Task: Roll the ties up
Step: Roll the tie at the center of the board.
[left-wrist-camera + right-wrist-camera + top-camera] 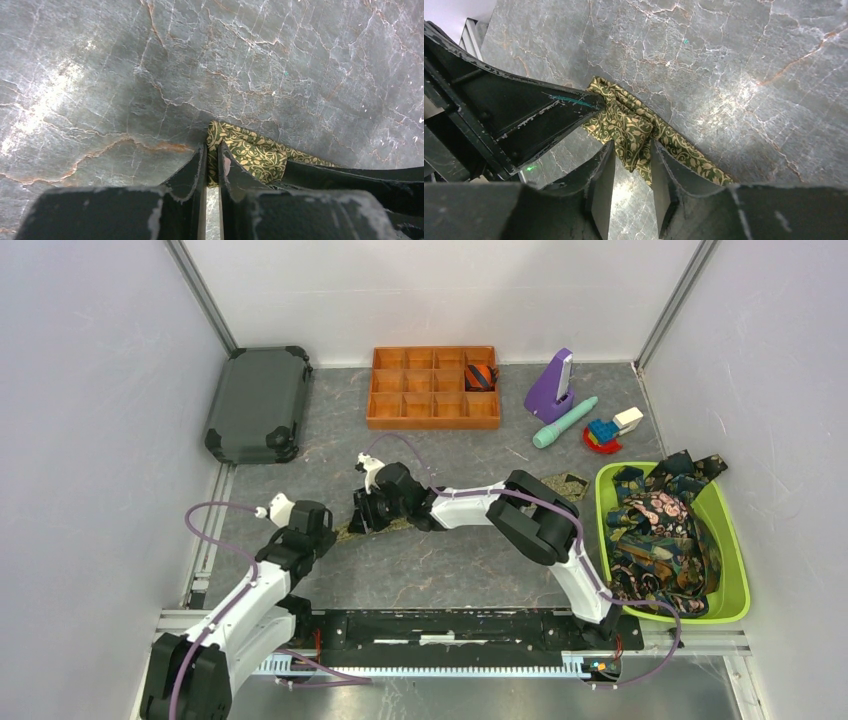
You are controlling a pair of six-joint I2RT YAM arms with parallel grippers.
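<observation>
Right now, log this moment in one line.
left end effector: shut on olive-green tie end | right end effector: open, straddling it | tie: bunched on table

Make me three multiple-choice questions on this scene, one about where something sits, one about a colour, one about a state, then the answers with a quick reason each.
1. Where is the rolled orange-and-navy striped tie?
A. hanging on the back wall
B. in a right-hand compartment of the orange divided tray
C. draped over an arm

2. What colour is the leaf-patterned tie lying on the grey marbled table?
A. olive-green
B. red
C. white

3. How are the dark printed ties in the lime-green plastic bin?
A. rolled tight
B. hung straight
C. heaped loose, unrolled

Answers:
1 B, the striped roll sits in the tray's middle right cell.
2 A, the right wrist view shows pale leaves on olive cloth.
3 C, they lie in a tangle and spill over the bin's rim.
</observation>
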